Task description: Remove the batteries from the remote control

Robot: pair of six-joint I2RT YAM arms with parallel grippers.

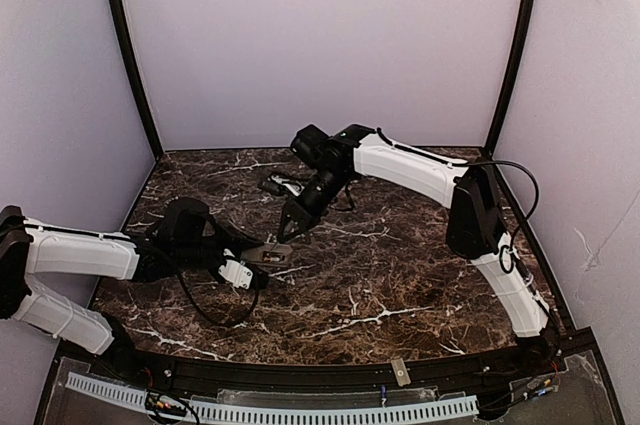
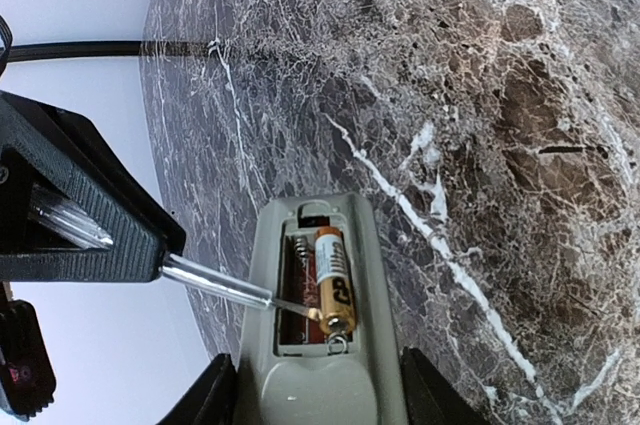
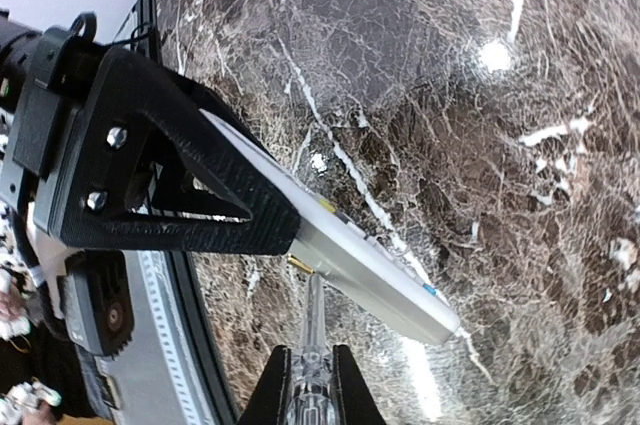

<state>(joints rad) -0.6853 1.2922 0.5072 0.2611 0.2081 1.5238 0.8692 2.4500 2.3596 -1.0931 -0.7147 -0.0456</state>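
Note:
My left gripper [image 2: 320, 410] is shut on the remote control [image 2: 322, 350], holding it grey back up a little above the marble table [image 1: 400, 275]. The remote's battery recess is uncovered. One gold battery [image 2: 333, 280] lies in its right slot, and the left slot shows only a bare spring. My right gripper [image 3: 311, 395] is shut on a clear-handled screwdriver [image 3: 314, 320]. The screwdriver's metal tip [image 2: 300, 310] touches the battery's near end. In the top view the right gripper [image 1: 290, 228] hangs just above the remote [image 1: 270, 253].
Small white and dark camera parts sit behind the right gripper. A small grey piece [image 1: 400, 372] rests on the front rail. Lilac walls close in the left, back and right sides. A black cable [image 1: 215, 310] loops under the left arm.

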